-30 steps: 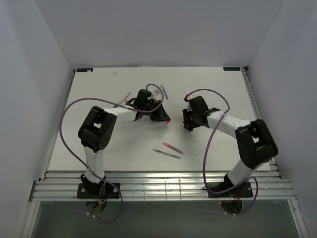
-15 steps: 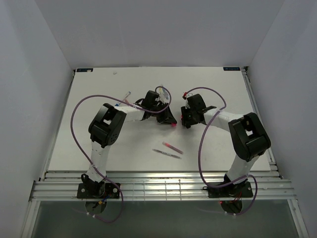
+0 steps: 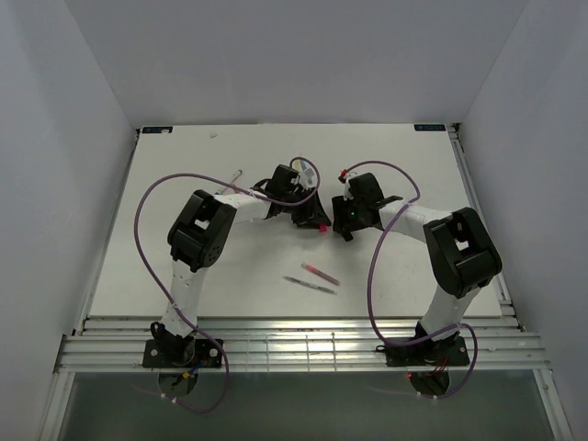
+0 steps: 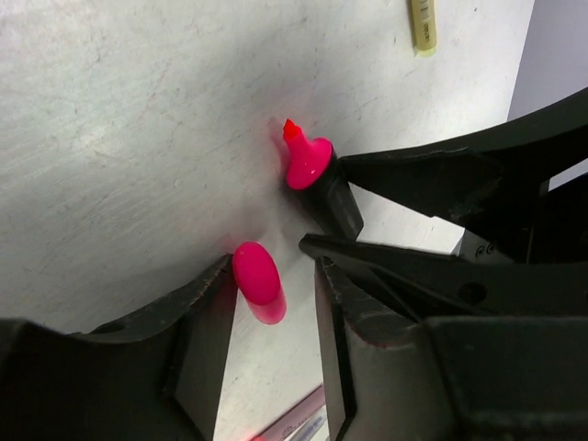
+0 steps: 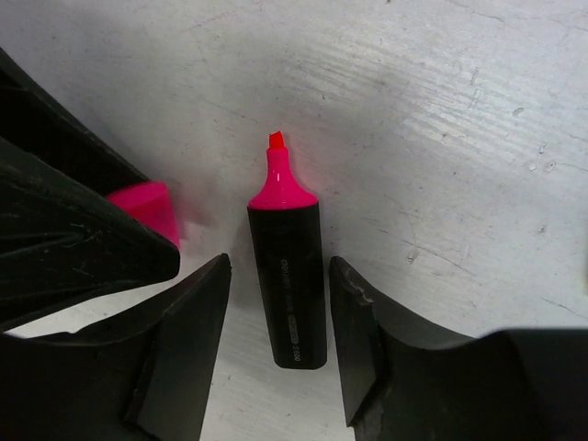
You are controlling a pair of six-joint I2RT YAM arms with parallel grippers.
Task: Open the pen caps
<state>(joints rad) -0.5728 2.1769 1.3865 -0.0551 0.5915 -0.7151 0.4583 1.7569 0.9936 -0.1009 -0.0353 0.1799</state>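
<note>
A pink cap (image 4: 257,280) lies off its highlighter, loose on the white table between the open jaws of my left gripper (image 4: 273,266), close to the left finger. It also shows in the right wrist view (image 5: 142,207) and from above (image 3: 323,228). The uncapped highlighter (image 5: 287,276), a black barrel with a pink tip, lies flat between the open fingers of my right gripper (image 5: 278,266), with a gap on each side. In the left wrist view the highlighter (image 4: 317,179) sits just beyond the cap. From above, the left gripper (image 3: 312,219) and right gripper (image 3: 342,220) nearly touch.
Two capped pens (image 3: 320,274) (image 3: 308,285) lie side by side nearer the front. Another pen (image 3: 237,175) lies at the back left. A pale pen end (image 4: 423,23) shows at the far edge of the left wrist view. White walls enclose the table.
My left gripper has moved right with the pink cap, up against the right gripper. The right gripper has shifted slightly left. The other pens have not moved.
</note>
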